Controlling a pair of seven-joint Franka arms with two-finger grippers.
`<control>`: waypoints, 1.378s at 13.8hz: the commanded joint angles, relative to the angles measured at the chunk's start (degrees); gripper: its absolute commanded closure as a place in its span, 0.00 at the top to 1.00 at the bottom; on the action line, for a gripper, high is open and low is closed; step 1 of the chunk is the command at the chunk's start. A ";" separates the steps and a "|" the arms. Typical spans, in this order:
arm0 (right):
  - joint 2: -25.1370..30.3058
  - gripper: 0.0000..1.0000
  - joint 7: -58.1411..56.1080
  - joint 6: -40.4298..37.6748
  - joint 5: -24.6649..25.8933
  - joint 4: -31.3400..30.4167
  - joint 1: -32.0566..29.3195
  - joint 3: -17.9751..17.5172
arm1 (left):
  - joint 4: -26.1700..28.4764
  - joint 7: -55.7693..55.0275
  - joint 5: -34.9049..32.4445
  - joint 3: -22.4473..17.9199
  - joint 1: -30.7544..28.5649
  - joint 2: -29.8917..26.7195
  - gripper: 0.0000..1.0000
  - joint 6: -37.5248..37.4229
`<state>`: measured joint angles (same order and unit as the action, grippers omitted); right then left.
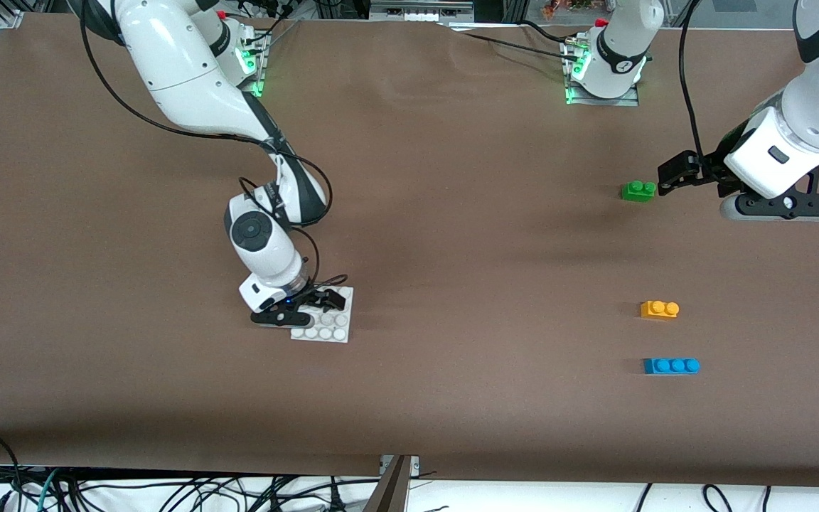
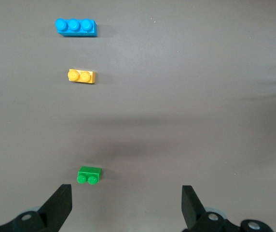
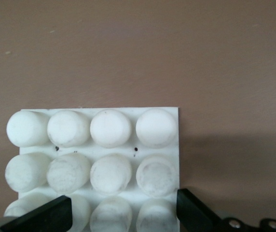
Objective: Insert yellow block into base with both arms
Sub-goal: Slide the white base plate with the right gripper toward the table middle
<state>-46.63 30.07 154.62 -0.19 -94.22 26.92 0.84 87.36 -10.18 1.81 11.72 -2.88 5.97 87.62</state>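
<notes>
The yellow block lies on the table toward the left arm's end, between a green brick and a blue brick; it also shows in the left wrist view. The white base lies toward the right arm's end. My right gripper is low over the base's edge nearest the robots, open, with the studs of the base between its fingers. My left gripper is open and empty, up in the air beside the green brick.
The green brick lies farther from the front camera than the yellow block and shows in the left wrist view. The blue three-stud brick lies nearer to the camera. Brown cloth covers the table.
</notes>
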 commanded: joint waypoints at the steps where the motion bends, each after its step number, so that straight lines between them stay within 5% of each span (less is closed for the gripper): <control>1: -3.99 1.00 4.02 0.42 -0.95 4.13 4.44 -0.05 | -1.67 0.51 -1.37 0.15 0.16 0.71 1.00 -1.23; 19: -9.27 1.00 12.29 0.33 -0.95 13.89 14.91 0.04 | -1.67 0.51 -1.37 0.15 0.16 0.71 1.00 -1.23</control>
<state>-53.62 41.81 154.62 -0.21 -82.71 41.22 0.80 87.36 -10.18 1.81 11.72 -2.88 5.97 87.62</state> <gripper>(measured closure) 0.000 0.000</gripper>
